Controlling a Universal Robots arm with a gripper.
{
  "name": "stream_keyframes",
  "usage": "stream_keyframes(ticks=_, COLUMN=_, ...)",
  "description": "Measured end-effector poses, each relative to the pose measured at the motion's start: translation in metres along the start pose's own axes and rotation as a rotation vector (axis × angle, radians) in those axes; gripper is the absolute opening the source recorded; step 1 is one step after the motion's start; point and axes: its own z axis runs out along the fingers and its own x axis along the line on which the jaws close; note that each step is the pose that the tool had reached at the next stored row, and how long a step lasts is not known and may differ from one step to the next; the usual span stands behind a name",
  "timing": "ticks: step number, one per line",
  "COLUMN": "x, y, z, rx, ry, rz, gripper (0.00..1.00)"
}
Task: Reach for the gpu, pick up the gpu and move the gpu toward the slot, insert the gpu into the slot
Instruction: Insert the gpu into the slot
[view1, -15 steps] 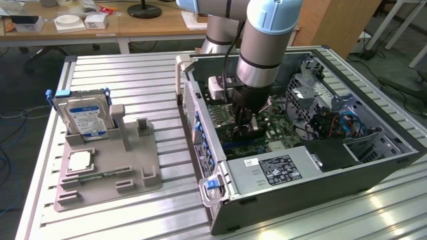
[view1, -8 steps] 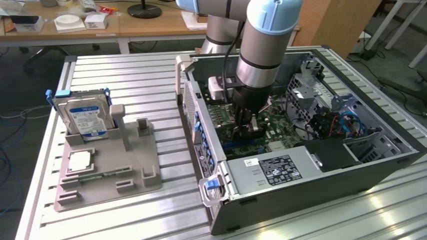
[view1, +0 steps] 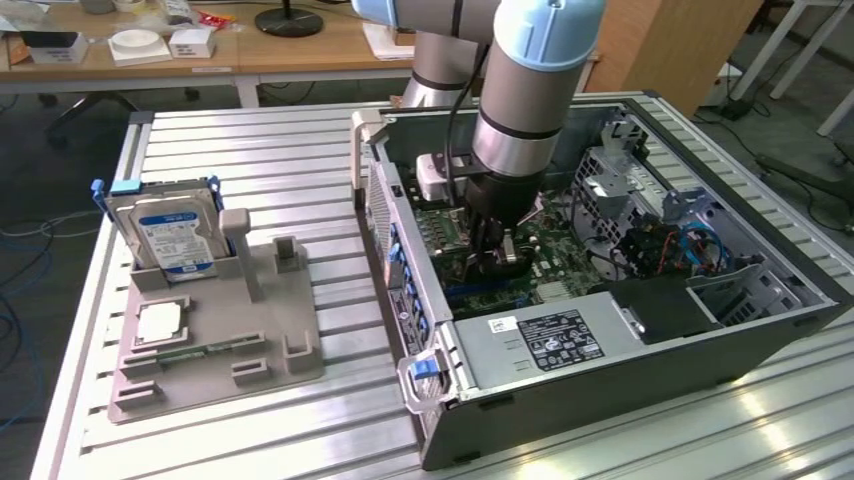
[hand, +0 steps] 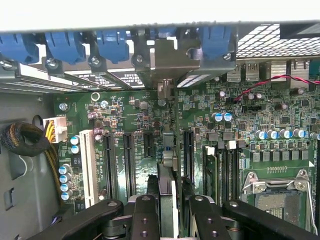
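My pincer (hand: 170, 210) is down inside the open computer case (view1: 747, 330), just above the green motherboard (hand: 280, 115). Its black fingers (hand: 145, 215) are partly closed on the gpu (hand: 167, 175), which I see edge-on from the wrist: a thin card standing upright between the pads, its metal bracket (hand: 170, 57) up against the case's rear wall among the blue retention clips (hand: 112, 45). So the reach, the pick-up and the carry look done. The card's lower edge sits along the slot (hand: 168, 145), beside the other black expansion connectors, but I cannot tell whether it is fully seated or only resting on top. On the desk (view1: 267, 150) outside, the grey fixture (view1: 214, 340) holds the hard drive (view1: 167, 235) and a processor chip (view1: 160, 322).
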Motion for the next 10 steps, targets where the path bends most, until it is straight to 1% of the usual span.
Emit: stream_keyframes(ticks=10, x=0.0, y=0.0006, z=0.0014, rx=-0.0001, ry=-0.0001, rz=0.0, gripper=0.28)
